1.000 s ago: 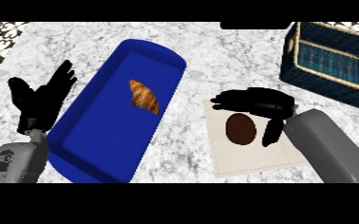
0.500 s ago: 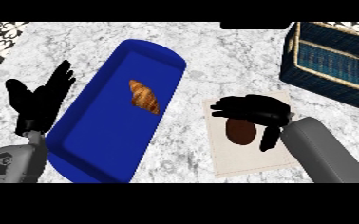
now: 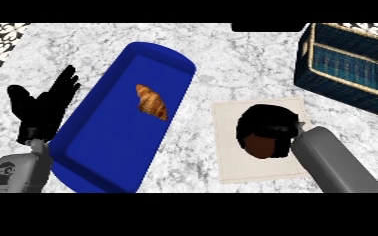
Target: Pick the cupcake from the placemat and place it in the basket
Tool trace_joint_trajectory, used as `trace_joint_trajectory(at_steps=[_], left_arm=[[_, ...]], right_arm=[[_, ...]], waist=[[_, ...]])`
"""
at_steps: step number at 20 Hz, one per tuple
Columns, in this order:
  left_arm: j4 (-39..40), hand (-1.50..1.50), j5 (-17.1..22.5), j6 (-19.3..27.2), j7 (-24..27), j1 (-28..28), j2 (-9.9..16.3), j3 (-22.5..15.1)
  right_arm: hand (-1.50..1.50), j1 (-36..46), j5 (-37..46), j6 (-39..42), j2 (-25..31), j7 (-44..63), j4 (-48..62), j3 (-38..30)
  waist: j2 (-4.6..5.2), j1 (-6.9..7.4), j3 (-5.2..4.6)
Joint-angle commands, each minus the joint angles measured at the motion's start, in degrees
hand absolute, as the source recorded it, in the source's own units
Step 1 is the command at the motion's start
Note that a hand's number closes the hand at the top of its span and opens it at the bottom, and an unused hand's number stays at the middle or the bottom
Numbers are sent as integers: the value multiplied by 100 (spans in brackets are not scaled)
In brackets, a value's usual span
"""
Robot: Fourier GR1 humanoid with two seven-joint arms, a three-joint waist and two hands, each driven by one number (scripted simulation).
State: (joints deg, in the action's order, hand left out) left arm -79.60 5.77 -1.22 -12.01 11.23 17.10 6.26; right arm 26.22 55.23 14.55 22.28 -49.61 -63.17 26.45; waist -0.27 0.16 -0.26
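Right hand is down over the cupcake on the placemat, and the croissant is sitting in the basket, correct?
Not quite. In the head view the croissant lies on the blue tray, not in the basket. The rest holds: the right hand is down over the cupcake on the placemat.

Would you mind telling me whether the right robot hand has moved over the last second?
Yes. The right robot hand has come down over the placemat, from the mat's far edge to its middle, and now curls round the dark brown cupcake.
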Motion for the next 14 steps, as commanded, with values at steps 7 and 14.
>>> trace_joint_trajectory(at_steps=[7,14], left_arm=[[90,0,2,-187,30,28,80,190],[100,0,-57,127,-93,-189,77,350]], right_arm=[[150,-420,205,345,-367,731,-382,-252],[150,-1101,-114,-91,-1632,4123,-469,-1600]], waist=[[5,-73,21],[-145,-574,-8]])
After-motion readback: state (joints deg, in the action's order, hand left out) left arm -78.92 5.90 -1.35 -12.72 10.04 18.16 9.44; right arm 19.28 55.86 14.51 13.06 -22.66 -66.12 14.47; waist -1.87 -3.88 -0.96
